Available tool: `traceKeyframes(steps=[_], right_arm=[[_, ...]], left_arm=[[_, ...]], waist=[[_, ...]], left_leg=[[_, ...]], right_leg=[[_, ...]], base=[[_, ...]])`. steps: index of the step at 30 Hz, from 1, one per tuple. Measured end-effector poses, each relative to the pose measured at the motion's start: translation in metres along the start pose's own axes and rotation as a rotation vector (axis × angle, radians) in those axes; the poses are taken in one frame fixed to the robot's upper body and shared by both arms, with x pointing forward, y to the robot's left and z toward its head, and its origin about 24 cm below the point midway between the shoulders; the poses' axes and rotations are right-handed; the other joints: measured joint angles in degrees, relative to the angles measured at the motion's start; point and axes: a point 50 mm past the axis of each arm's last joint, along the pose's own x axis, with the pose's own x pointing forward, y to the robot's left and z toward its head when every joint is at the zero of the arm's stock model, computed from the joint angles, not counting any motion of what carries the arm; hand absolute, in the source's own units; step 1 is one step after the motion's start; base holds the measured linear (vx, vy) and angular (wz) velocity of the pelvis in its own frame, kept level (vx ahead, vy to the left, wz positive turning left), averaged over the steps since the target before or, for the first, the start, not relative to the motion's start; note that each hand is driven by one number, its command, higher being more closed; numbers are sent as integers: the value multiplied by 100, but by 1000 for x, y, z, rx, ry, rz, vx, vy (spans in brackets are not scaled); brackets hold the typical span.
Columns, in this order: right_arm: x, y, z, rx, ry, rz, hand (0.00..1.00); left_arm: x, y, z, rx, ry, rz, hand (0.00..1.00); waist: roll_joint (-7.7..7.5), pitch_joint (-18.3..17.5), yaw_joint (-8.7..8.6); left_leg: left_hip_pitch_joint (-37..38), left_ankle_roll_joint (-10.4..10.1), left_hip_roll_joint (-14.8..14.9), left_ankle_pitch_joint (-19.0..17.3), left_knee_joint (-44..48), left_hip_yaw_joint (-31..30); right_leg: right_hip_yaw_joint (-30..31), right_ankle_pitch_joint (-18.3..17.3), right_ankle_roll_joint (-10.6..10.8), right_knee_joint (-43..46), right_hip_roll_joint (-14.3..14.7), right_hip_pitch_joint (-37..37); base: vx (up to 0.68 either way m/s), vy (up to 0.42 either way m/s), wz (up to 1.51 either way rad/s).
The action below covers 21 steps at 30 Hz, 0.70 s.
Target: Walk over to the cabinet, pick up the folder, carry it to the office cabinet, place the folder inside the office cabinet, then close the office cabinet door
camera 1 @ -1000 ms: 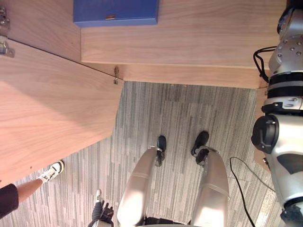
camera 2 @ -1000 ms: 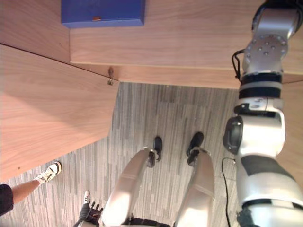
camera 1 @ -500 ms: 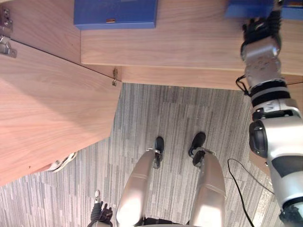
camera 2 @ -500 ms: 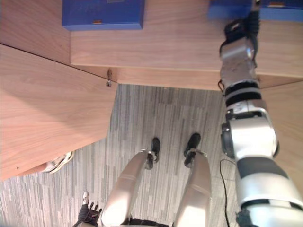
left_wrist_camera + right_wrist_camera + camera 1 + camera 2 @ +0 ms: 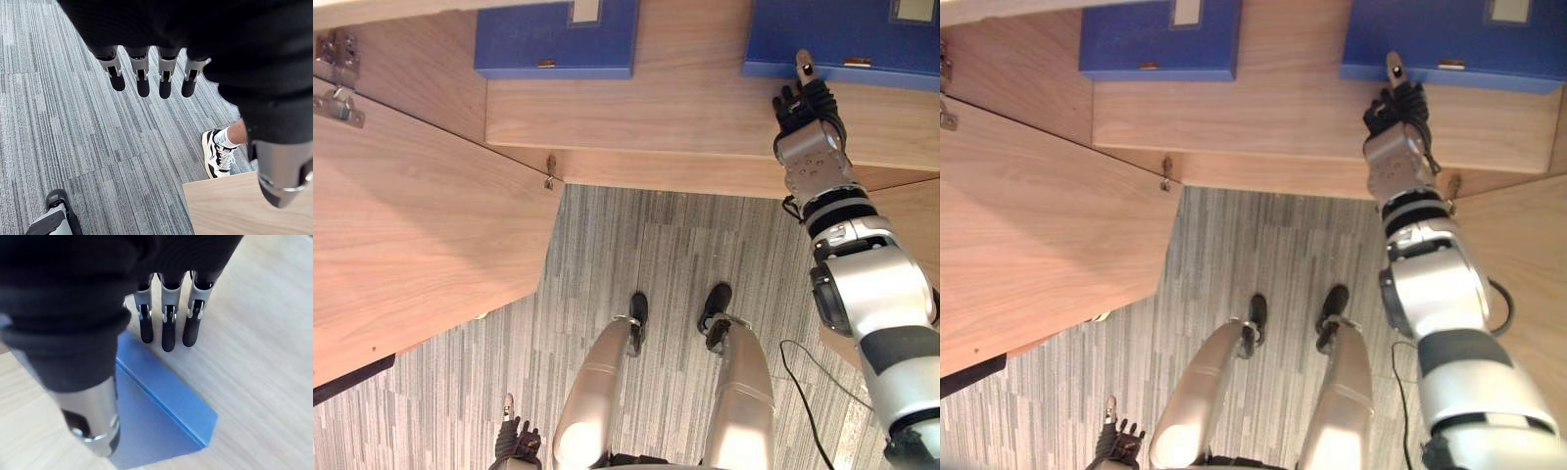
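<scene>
Right hand (image 5: 808, 106) reaches the front edge of the right-side blue folder (image 5: 862, 37) on the cabinet shelf (image 5: 656, 108); fingers straight, gripping nothing. Left hand (image 5: 143, 73) relaxed, empty.

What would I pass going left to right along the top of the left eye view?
metal hinges → left blue folder → right blue folder
</scene>
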Motion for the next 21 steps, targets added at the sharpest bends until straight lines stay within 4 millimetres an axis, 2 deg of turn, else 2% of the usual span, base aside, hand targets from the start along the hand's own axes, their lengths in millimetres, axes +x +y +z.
traceKeyframes(steps=[3, 5, 9, 11, 15, 17, 21], right_arm=[[3, -12, -6, -361, -31, 25, 0], [5, -20, -10, -513, -36, 27, 0], [8, -46, -29, -954, 10, 74, 0], [8, -52, -30, -1042, 22, 88, 0], [9, -66, -34, -1392, 35, 142, 0], [9, -74, -36, -1451, 42, 147, 0], [8, -78, -36, -1429, 38, 165, 0]], left_arm=[[0, 0, 0, 1, 1, -14, 0], [0, 2, 0, 1, 1, -12, 0], [2, 11, 4, 17, -6, -9, 0], [2, 13, 9, 26, -17, -18, 0], [5, 22, 21, 22, -39, -23, 0], [5, 27, 23, 6, -41, -11, 0], [5, 38, 23, -7, -33, 19, 0]], waist=[[1, -2, 1], [0, -52, 7], [-14, -318, 11], [-16, -347, 23], [-21, -373, 71], [-29, -382, 105], [-33, -385, 110]], left_leg=[[-10, 0, 6, 0, 51, -11], [-18, 0, 9, 0, 52, -20], [3, -5, 17, 18, 3, -41], [16, -20, 17, 53, -46, -51], [131, -27, 25, 95, -135, -77], [187, -27, 37, 95, -154, -78], [173, -12, 45, 107, -187, -65]], right_leg=[[-8, 19, 0, -12, 9, 19], [-20, 26, 0, -44, 13, 23], [-56, 35, -4, -103, 27, 63], [-78, 57, -16, -149, 32, 79], [-118, 74, -31, -210, 46, 193], [-120, 82, -36, -245, 65, 258], [-118, 130, -32, -316, 85, 253]], base=[[-51, 11, 0], [-43, 11, 1], [0, 0, 0], [-5, -3, 2], [-7, -5, 2], [-15, -7, -3], [-11, 2, -2]])
